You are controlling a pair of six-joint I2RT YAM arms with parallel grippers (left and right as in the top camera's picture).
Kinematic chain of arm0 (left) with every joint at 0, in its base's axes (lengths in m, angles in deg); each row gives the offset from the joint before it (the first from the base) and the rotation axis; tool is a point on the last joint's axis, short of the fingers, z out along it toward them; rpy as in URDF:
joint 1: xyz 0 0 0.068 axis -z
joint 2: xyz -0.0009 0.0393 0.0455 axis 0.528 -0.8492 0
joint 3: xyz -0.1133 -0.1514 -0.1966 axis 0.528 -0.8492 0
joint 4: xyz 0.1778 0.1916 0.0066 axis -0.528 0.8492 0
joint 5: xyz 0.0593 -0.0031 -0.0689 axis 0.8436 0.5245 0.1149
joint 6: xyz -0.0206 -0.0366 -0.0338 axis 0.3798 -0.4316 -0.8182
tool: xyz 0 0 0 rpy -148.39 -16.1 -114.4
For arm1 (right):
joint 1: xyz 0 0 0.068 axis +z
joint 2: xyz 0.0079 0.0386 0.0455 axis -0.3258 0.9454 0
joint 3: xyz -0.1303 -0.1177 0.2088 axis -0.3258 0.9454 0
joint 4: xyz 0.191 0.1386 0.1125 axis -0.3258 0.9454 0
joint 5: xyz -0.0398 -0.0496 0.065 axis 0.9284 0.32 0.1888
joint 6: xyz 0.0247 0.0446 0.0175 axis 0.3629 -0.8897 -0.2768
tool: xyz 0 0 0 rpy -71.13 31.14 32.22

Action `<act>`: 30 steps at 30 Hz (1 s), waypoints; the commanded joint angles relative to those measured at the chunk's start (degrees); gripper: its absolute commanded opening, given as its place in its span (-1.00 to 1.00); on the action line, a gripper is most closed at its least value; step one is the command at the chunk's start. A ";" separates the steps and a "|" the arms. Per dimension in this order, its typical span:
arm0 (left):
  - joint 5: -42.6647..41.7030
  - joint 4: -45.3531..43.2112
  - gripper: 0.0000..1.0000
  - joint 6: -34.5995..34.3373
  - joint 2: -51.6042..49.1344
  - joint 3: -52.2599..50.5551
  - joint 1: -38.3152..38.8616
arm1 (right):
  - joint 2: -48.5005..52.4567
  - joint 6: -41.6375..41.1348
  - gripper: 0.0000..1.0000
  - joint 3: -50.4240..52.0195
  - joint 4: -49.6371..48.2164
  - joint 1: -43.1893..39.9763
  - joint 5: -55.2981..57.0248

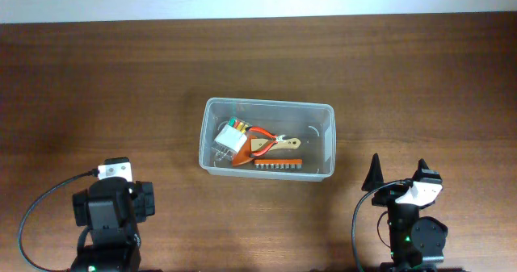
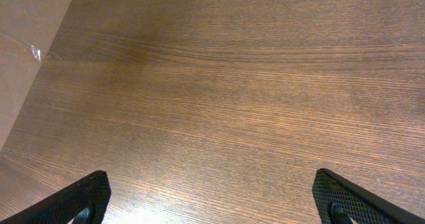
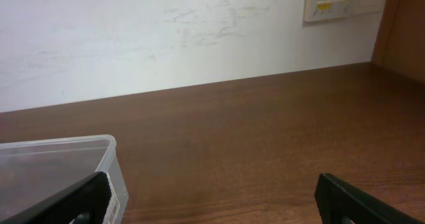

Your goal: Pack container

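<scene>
The clear plastic container stands at the middle of the table. Inside it lie a small clear pack of coloured markers, red-handled pliers and a brown comb. Its right corner also shows in the right wrist view. My left gripper is open and empty over bare wood at the front left, far from the container. My right gripper is open and empty at the front right, just right of the container's near corner.
The brown wooden table runs to a white wall at the back. A wall panel hangs at the upper right. A cardboard-coloured surface lies beyond the table's left edge.
</scene>
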 commanded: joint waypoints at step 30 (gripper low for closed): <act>-20.68 -43.95 0.99 -0.35 33.86 -29.27 4.50 | -0.59 -0.68 0.98 0.24 0.66 0.35 -0.55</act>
